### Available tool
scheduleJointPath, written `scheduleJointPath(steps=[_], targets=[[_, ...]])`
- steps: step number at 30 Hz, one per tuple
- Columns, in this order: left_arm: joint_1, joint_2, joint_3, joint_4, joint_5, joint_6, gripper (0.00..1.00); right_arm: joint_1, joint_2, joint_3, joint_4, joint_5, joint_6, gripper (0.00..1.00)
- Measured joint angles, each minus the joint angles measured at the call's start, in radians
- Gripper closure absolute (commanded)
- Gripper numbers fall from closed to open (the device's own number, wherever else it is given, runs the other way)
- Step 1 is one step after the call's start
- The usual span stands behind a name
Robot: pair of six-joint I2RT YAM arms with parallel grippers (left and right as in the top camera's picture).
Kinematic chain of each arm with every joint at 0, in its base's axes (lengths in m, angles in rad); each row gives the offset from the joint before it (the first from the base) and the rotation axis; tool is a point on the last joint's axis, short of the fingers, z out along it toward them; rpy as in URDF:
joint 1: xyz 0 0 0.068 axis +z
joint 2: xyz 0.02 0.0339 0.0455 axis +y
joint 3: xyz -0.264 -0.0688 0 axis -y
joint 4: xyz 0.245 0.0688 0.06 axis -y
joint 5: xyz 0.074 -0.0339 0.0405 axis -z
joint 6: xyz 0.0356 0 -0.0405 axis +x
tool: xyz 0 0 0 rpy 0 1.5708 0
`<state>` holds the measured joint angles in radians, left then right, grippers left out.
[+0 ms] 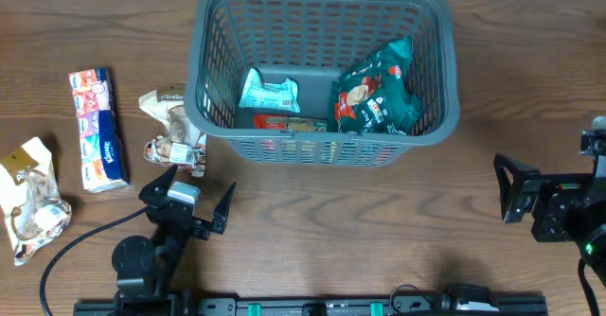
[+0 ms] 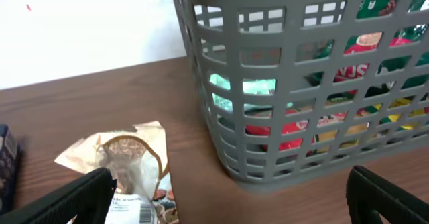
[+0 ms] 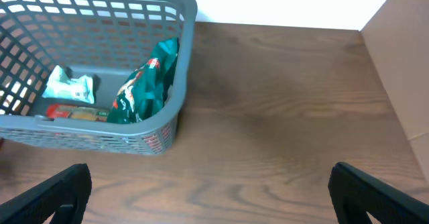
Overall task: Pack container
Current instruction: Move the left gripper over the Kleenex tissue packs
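The dark grey slatted container [image 1: 436, 61] stands at the back middle of the table. Inside it lie a green snack packet [image 1: 379, 94], a pale teal packet [image 1: 268, 91] and a red-orange bar [image 1: 289, 124]. My left gripper [image 1: 192, 201] is open and empty, just in front of the container's near left corner. A beige snack packet [image 1: 173, 127] lies ahead of its left finger; the left wrist view shows this packet [image 2: 131, 160] beside the container [image 2: 201, 83]. Far off at the right my right gripper [image 1: 502, 191] is open over bare wood, with nothing in it.
A blue and red tissue pack [image 1: 98, 127] and another beige packet [image 1: 30, 198] lie at the left. A black cable [image 1: 76, 245] runs along the front left. In the right wrist view a tan board [image 3: 402, 56] borders the table's right side.
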<state>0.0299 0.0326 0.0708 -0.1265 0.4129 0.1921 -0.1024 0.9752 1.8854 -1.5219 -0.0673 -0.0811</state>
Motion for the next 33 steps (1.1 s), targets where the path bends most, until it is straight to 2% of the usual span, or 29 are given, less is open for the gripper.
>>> scheduleJointPath(steps=[5, 7, 13, 16, 24, 29, 33], targets=[[0.000, 0.000, -0.005, 0.027, -0.011, -0.001, 0.01, 0.000, 0.000, 0.000, 0.000, 0.000, 0.000, 0.01], [0.000, 0.000, -0.010, 0.061, -0.068, -0.036, 0.01, 0.000, 0.000, 0.000, 0.000, 0.000, 0.000, 0.01], [-0.001, 0.000, -0.012, 0.117, -0.503, -0.321, 0.01, 0.000, 0.000, 0.000, 0.000, 0.000, 0.000, 0.01], [-0.001, 0.000, -0.012, 0.113, -0.617, -0.390, 0.01, 0.000, 0.000, 0.000, 0.000, 0.000, 0.000, 0.01], [-0.001, 0.000, -0.012, 0.082, -0.709, -0.509, 0.01, 0.000, 0.000, 0.000, 0.000, 0.000, 0.000, 0.01], [-0.001, 0.012, 0.064, -0.148, -0.716, -0.602, 0.01, 0.000, 0.000, 0.000, 0.000, 0.000, 0.000, 0.01], [-0.001, 0.090, 0.293, -0.403, -0.759, -0.619, 0.01, 0.000, 0.000, 0.000, 0.000, 0.000, 0.000, 0.01]])
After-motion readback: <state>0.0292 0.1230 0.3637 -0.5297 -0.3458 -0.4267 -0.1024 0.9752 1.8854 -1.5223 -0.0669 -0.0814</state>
